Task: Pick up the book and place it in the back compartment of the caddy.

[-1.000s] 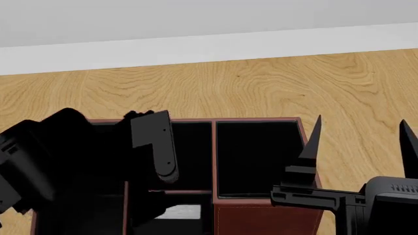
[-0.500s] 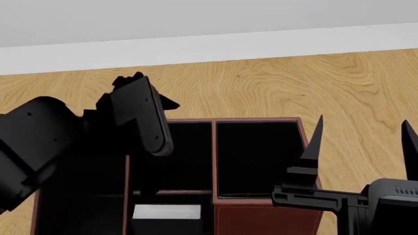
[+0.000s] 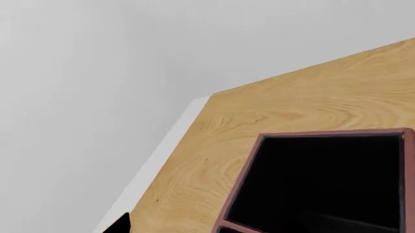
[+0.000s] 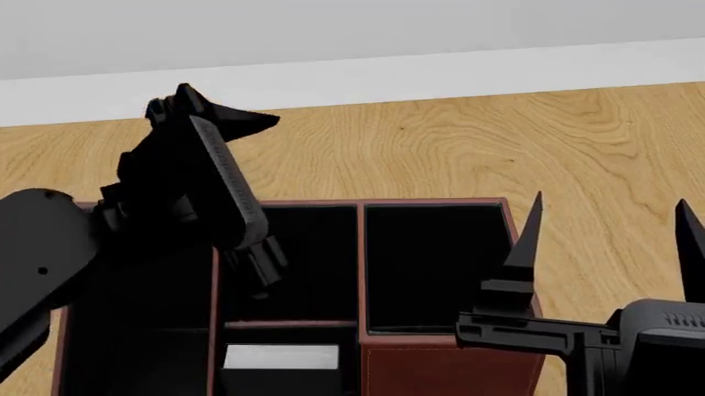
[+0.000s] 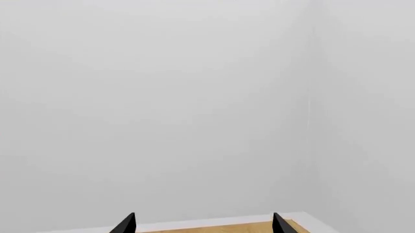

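Small white book (image 4: pixel 281 357) lying flat down in the front compartment (image 4: pixel 281 367) of the dark red caddy (image 4: pixel 435 363), in the middle column, on the near side of the short cross wall. Job looks about done.

Looks like a stiff little block, flat and hard, not bendy. Probably light. Smooth faces, so maybe slippery. Not likely to break. Best taken by its two long edges, pinched from above, right in the middle so as not to tip. Tight fit there now, with thin walls close on both sides, so little room for fingers.

Left end effector (image 4: pixel 220 115) up high over the wooden worktop (image 4: pixel 463 140), past the far rim of the caddy, holding nothing. Spread or pinched? Cannot tell from here.

Right end effector (image 4: pixel 608 247) spread wide, empty, prongs pointing up, just beside the caddy's right wall.
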### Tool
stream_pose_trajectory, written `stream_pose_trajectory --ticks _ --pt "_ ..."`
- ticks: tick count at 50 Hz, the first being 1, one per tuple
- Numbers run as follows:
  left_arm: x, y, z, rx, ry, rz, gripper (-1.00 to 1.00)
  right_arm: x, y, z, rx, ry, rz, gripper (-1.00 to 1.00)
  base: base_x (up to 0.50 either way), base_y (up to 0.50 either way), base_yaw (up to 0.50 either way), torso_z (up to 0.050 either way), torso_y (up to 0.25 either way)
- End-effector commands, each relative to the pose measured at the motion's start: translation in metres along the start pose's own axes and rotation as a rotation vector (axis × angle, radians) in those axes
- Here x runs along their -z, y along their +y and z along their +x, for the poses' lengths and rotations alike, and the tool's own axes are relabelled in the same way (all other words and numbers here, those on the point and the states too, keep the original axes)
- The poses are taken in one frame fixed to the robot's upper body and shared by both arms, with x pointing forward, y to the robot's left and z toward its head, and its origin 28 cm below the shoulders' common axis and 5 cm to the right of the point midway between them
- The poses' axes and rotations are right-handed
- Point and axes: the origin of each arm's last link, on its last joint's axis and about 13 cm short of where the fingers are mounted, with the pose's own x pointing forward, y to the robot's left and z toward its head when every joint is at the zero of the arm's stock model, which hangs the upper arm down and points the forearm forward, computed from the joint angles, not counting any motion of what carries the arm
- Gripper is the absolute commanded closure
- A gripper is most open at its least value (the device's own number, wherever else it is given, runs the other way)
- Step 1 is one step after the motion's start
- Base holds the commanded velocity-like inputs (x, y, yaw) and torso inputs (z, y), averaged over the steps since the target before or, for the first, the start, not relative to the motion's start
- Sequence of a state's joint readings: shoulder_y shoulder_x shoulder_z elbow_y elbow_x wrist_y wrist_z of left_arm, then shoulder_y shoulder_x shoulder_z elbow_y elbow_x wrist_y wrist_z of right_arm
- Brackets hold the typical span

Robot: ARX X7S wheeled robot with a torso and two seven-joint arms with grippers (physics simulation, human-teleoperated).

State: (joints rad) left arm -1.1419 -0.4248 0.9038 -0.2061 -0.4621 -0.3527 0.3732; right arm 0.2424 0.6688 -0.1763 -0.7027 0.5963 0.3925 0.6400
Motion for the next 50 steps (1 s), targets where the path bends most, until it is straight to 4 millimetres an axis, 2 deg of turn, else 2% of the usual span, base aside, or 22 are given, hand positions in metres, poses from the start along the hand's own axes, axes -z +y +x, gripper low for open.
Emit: stream_pose_trajectory --ticks 1,23,50 --pt "-0.005 -0.010 -0.011 -0.120 -0.121 -0.027 -1.00 -0.002 0.001 0.000 -0.001 0.000 0.000 -1.00 0.00 0.00 0.00 0.000 0.000" --pt "-0.015 -0.027 -0.034 -0.302 -0.262 -0.031 -1.00 0.002 0.001 0.001 -0.010 0.003 0.002 -1.00 0.00 0.00 0.00 0.000 0.000" --pt "-0.023 -0.048 -0.054 -0.365 -0.354 -0.041 -1.00 0.003 0.002 0.002 -0.018 0.004 0.004 -1.00 0.00 0.00 0.00 0.000 0.000"
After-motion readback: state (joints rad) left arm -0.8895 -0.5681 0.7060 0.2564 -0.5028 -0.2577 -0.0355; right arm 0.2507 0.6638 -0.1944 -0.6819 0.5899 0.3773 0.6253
